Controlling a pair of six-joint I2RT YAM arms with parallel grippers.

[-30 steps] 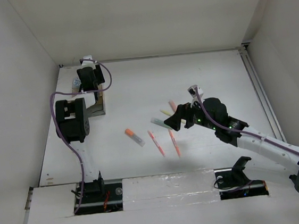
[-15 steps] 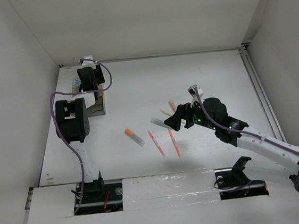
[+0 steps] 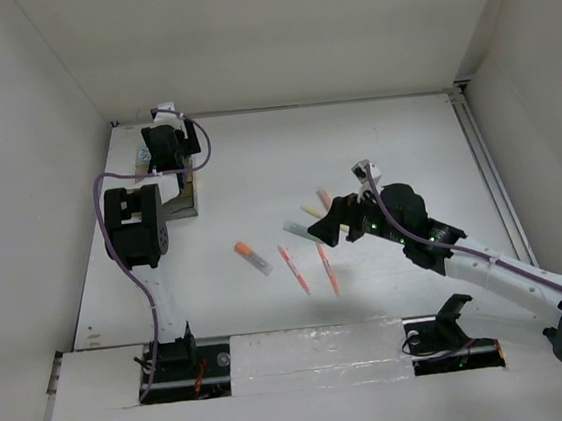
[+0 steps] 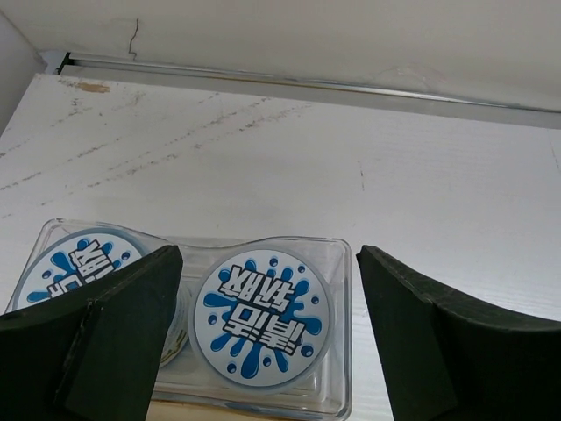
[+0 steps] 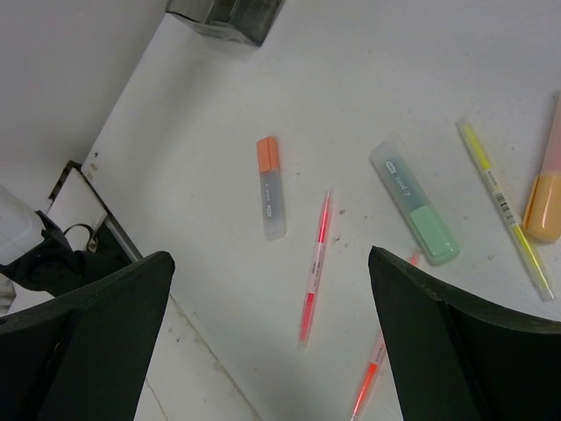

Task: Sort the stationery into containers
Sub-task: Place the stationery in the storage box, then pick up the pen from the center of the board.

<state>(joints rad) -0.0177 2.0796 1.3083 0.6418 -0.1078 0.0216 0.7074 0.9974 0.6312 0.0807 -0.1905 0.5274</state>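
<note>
Two broad matte black fingers [image 4: 105,333] of the left gripper [image 4: 267,254] stand spread to either side of a round blue-and-white splash-printed cylinder [image 4: 260,316] and pinch nothing. That cylinder sits flat-topped in the right compartment of a clear glossy plastic tray [image 4: 342,351] with rounded walls. A second printed cylinder [image 4: 70,263] sits in the compartment beside it, half hidden behind the left finger. I cannot tell whether that finger touches the rim. If it does, a slanted retreat could hook the light tray, drag it or tip a cylinder out. The right gripper [image 5: 270,261] is also spread wide and empty, hanging above the loose stationery near the middle of the scuffed white table [image 3: 255,153], well apart from the tray in the far left corner. Directly below it lies a slim pink-red pen [image 5: 316,267], with a second pink-red pen [image 5: 377,368] near the right finger. Both are thin, hard and round, so a glancing finger would probably roll them away, and a wide closing sweep might gather both at once. Beside them are a stubby highlighter with an orange cap and frosted barrel [image 5: 271,186] and a flat translucent highlighter with a light green end [image 5: 415,203]. These are chunkier and look easier to hold, though their smooth plastic could slip in a shallow pinch. Farther right lie a thin pale yellow pen [image 5: 507,209] and an orange-tipped marker [image 5: 548,197] cut off by the frame edge.
</note>
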